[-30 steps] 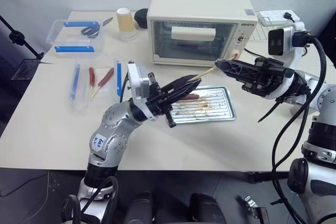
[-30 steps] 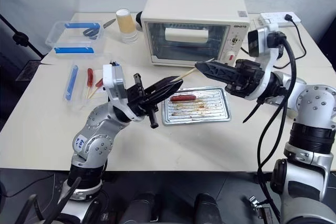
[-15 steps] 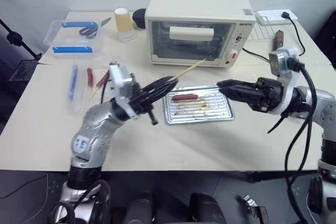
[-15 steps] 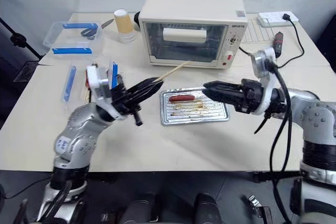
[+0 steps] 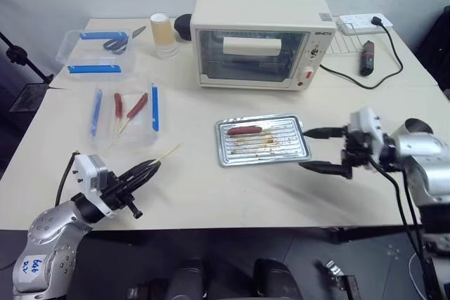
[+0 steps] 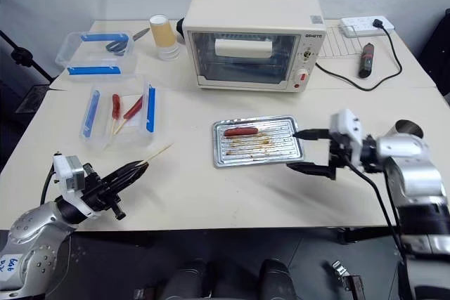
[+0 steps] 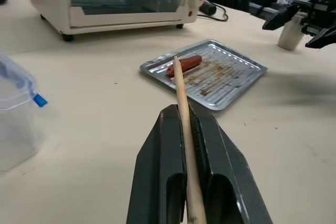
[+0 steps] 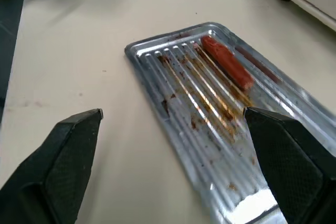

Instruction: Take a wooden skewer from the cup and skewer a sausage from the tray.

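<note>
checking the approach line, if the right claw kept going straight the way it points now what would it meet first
Most likely the tray: the open right claw points at its near edge, with the sausage farther along. Its height above the table is unclear.

The left gripper [image 5: 144, 170] swung away from the tray [image 5: 263, 140], dropping from above its 9 o'clock edge down toward the near 7 o'clock corner of the tabletop [image 5: 211, 194], and it carried the wooden skewer [image 5: 166, 153] with it, pinched fast. The right gripper [image 5: 318, 149] let go of the skewer's far end, sank from up by the oven [image 5: 256, 36] to just beside the tray's 3 o'clock edge, rolled over, and its fingers [image 8: 73, 153] spread wide apart.
</note>
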